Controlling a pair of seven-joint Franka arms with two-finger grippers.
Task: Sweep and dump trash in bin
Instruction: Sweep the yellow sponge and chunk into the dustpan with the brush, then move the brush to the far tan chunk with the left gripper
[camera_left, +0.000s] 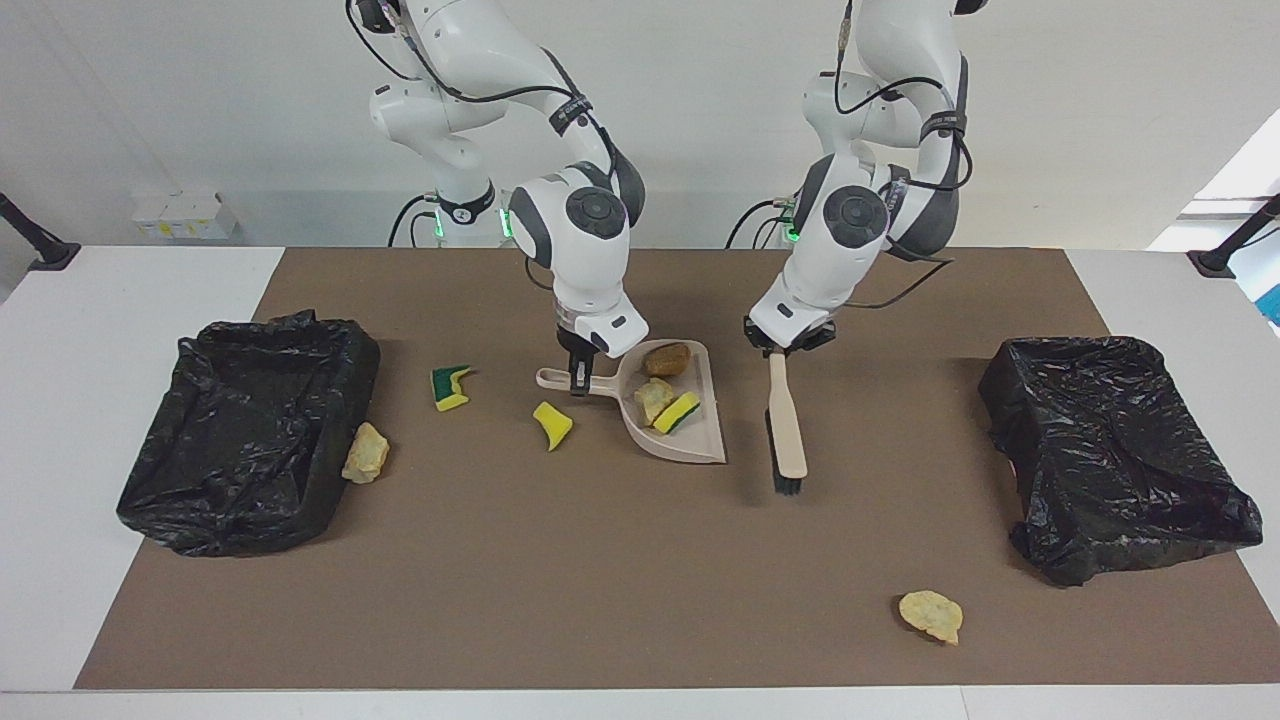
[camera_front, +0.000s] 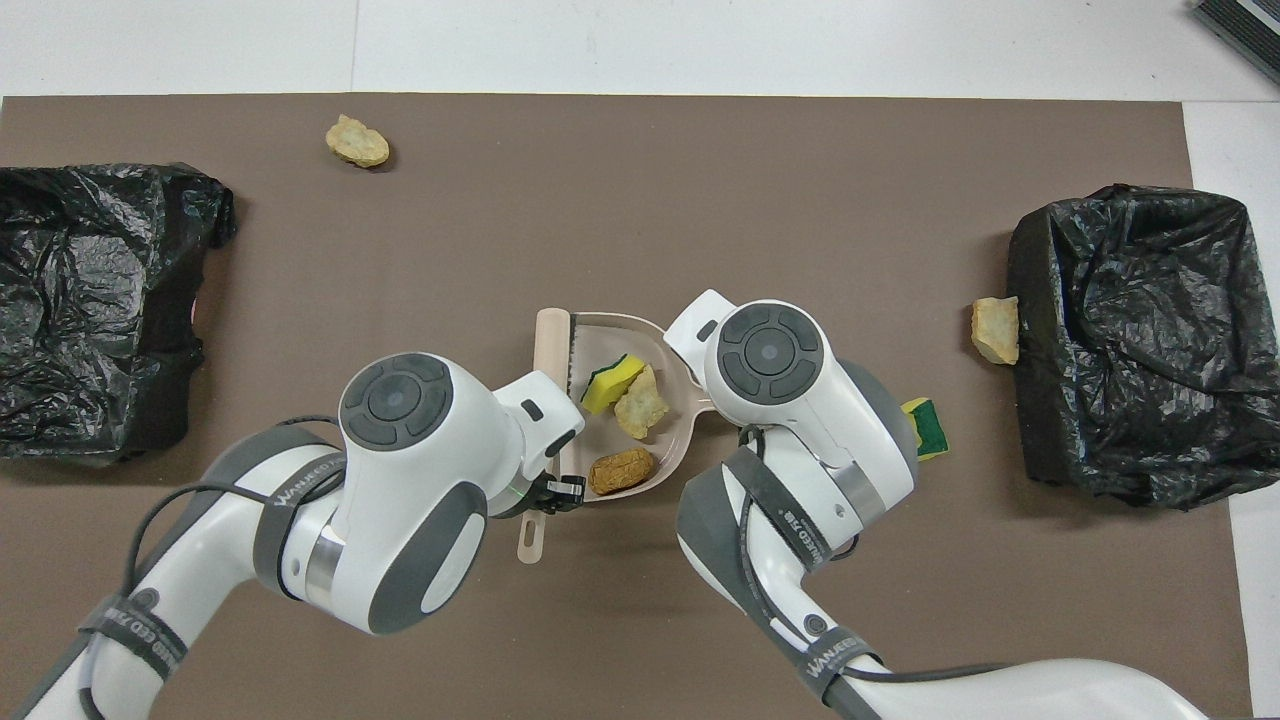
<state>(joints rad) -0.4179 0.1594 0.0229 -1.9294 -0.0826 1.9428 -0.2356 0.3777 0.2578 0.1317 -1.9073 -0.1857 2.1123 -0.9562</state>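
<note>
Both my arms work mid-surface, brush and dustpan in hand.

My right gripper (camera_left: 578, 381) has its jaws clamped on the dustpan (camera_left: 688, 432) handle; three trash (camera_left: 664, 389) scraps lie in it. My left gripper (camera_left: 778, 350) grips the brush (camera_left: 787, 428) just beside the pan. Brown mat (camera_left: 560, 580) covers the white surface (camera_left: 90, 340); black bins (camera_left: 250, 430) sit at both ends, loose scraps near them. White wall above.

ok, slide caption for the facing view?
Right gripper holds the dustpan with three scraps; left gripper holds the brush beside it.
</note>
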